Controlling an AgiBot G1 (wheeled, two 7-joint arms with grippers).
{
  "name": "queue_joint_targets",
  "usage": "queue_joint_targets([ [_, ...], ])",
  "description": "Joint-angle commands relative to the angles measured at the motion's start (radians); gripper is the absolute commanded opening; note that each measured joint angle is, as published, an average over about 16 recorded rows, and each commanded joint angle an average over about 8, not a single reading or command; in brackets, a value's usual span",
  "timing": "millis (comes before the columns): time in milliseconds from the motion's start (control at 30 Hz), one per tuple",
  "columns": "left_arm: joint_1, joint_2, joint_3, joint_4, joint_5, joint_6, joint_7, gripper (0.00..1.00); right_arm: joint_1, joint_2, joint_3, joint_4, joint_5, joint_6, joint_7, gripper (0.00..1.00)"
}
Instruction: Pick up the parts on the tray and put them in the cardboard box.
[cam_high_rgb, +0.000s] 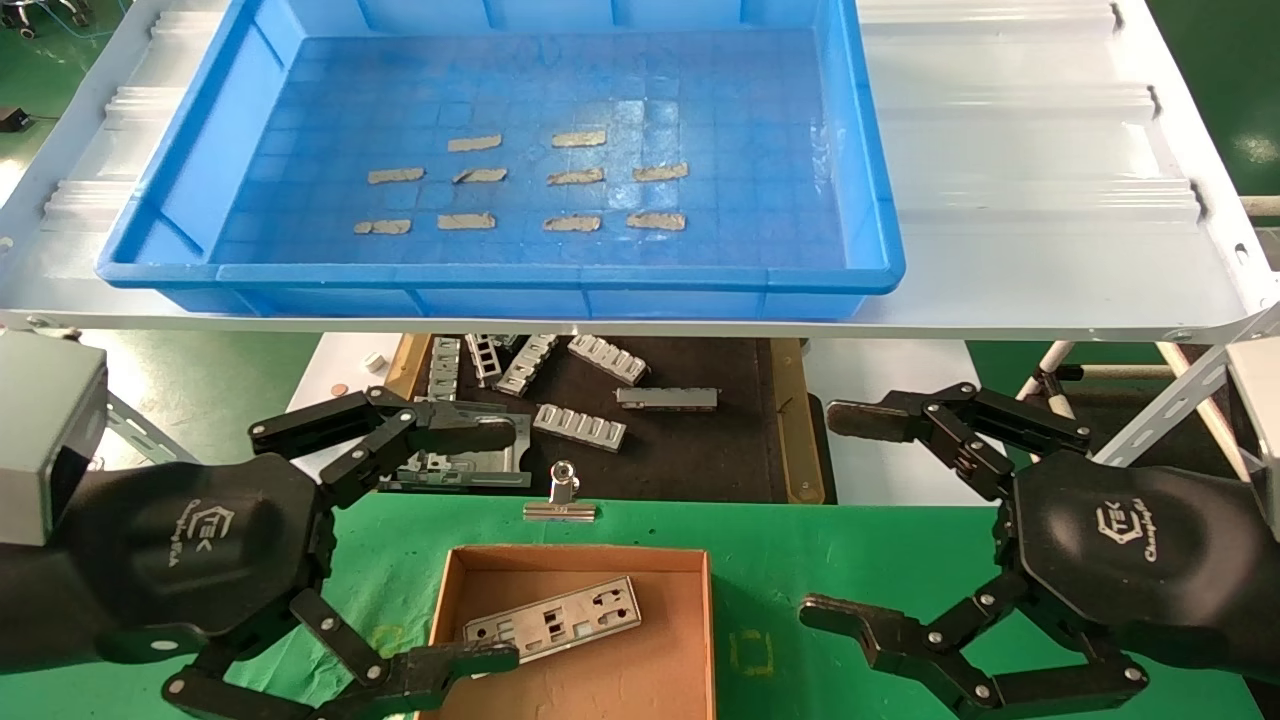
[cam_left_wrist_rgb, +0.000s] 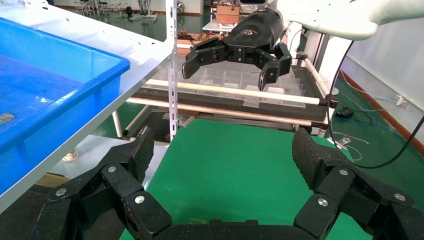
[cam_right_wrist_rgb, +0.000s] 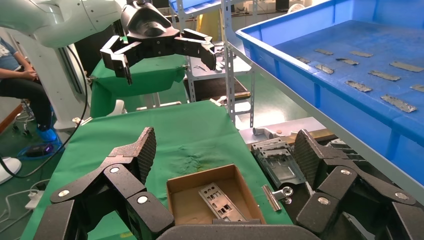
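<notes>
Head view showed one punched plate lying in the cardboard box and the blue tray holding only tape strips, so the job looked finished, both the left gripper and right gripper spread empty above green cloth.

White corrugated shelf on perforated metal uprights stands above a tabletop with green cloth. Green floor beyond. A rack with clear compartment trays stands behind. A seated person is partly visible at one side.
</notes>
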Motion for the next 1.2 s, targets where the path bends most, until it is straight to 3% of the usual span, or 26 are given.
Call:
queue_joint_targets([
  [33,0.0,0.0,0.0,0.0,0.0,0.0,0.0,1.0,0.0,0.0,0.0,0.0,0.0,0.0,0.0,1.0],
  [1200,0.0,0.0,0.0,0.0,0.0,0.0,0.0,1.0,0.0,0.0,0.0,0.0,0.0,0.0,0.0,1.0],
])
